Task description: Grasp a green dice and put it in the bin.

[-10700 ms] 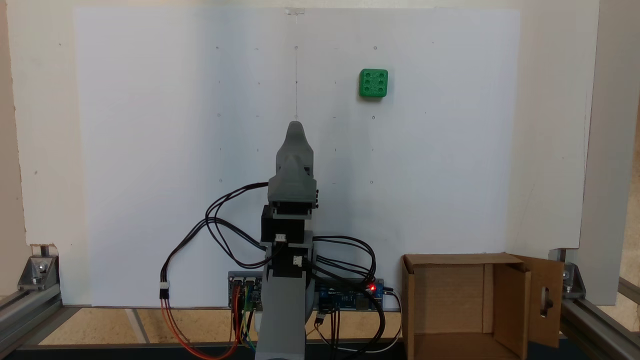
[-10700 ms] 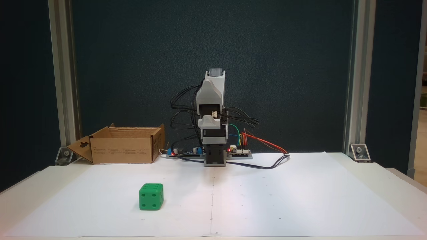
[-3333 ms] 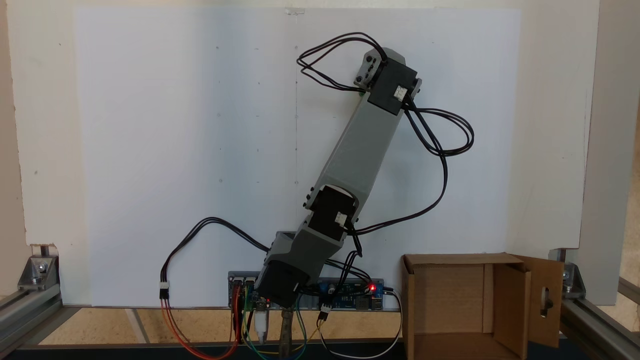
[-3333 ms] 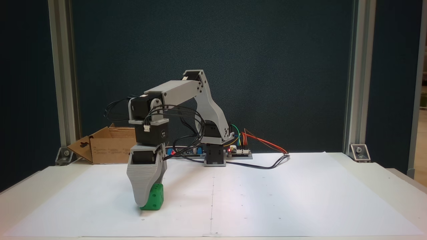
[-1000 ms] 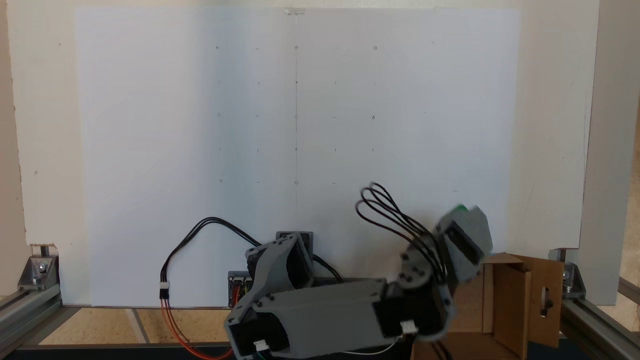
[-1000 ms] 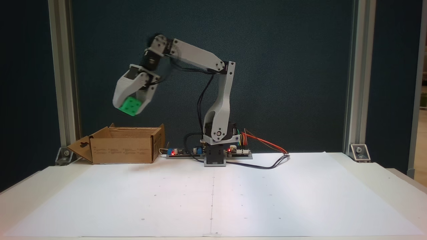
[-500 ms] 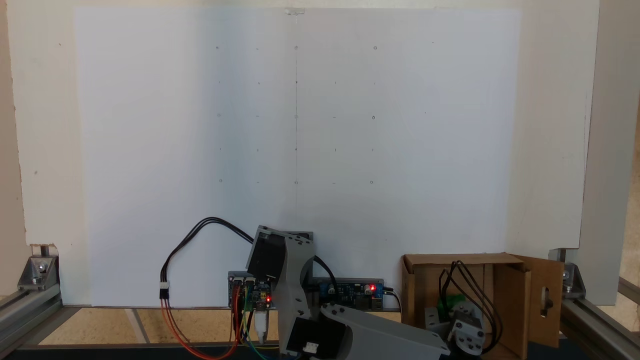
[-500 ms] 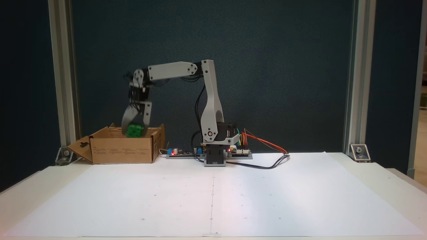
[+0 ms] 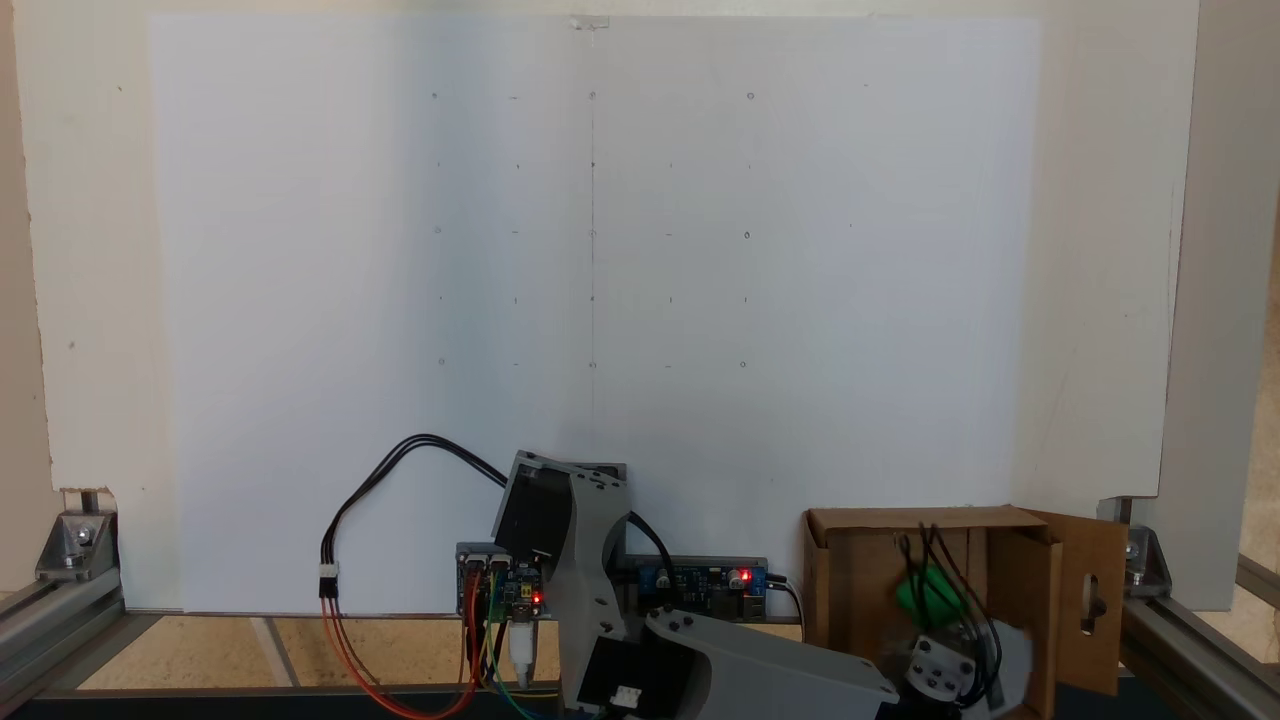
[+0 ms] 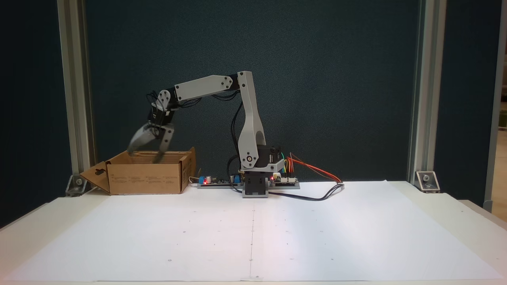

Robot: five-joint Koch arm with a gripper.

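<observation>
The green dice (image 9: 922,595) is a blurred green blob inside the bin (image 9: 1022,600), free of the gripper and partly crossed by the arm's black cables. In the other fixed view the bin (image 10: 144,180) is a brown cardboard box at the back left, and its walls hide the dice. My gripper (image 10: 145,156) hangs just over the box's open top with its jaws partly open and nothing between them. The arm's wrist (image 9: 940,668) sits over the near part of the box.
The arm's base and circuit boards (image 10: 222,180) stand beside the bin, with loose cables (image 10: 317,196) trailing across the white paper sheet (image 10: 253,237). Aluminium frame posts (image 10: 77,118) rise at both back corners. The slotted flap (image 9: 1092,600) sticks out from the bin.
Half a second ago the gripper held the dice at the bin's rim. The jaws have since spread and the dice has dropped into the bin; the gripper has lifted slightly.
</observation>
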